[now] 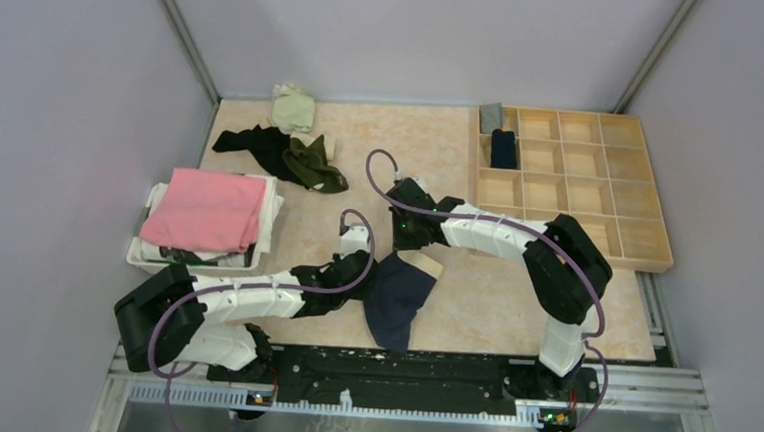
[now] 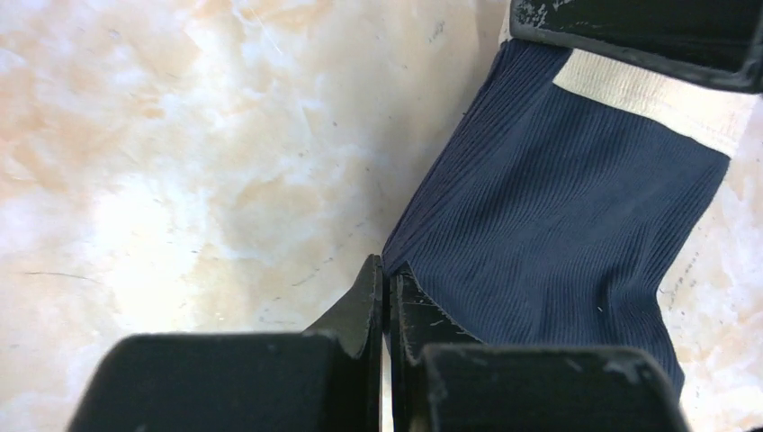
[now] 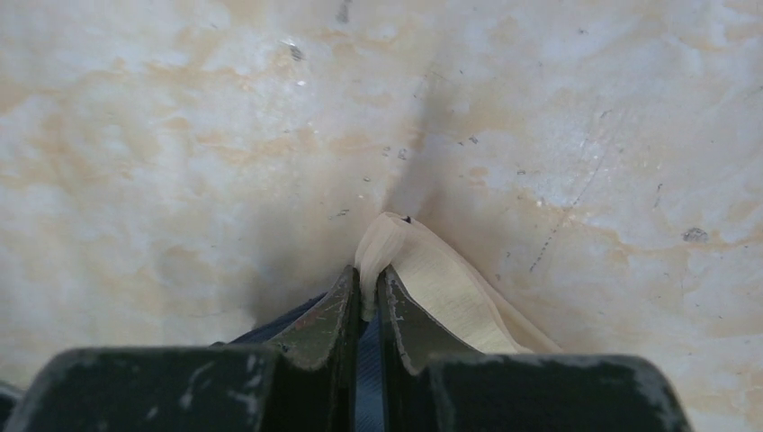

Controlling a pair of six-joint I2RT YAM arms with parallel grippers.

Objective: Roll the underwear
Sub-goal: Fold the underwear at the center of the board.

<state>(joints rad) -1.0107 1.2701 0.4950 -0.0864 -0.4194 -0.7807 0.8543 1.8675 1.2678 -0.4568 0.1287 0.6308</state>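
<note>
Underwear, navy with beige waistband: 1 piece. The navy underwear [image 1: 398, 299] is lying spread near the middle of the bench [image 1: 513, 294], just ahead of the arm bases and between the two tools.

Tools: 2.
- The left tool [image 2: 385, 270] is sitting with its fingers pressed together, pinching the folded navy edge at the tips.
- The right tool [image 3: 369, 283] is clamping the beige waistband [image 3: 441, 288], which is bunching up between its fingertips.

Loose garments at the far left of the bench: 3 that can be told apart. A black piece [image 1: 252, 143] and an olive piece [image 1: 316, 167] are lying touching each other, and a pale green piece [image 1: 291, 106] is lying just behind them.

Basket [image 1: 140, 251]: 1, at the left edge, holding a folded pink cloth [image 1: 206, 207] on top of other fabric.

Wooden tray [image 1: 656, 261]: 1, with a grid of compartments, at the far right. Its left column is holding 2 rolled pieces, a grey roll [image 1: 491, 117] and a navy roll [image 1: 502, 148].
</note>
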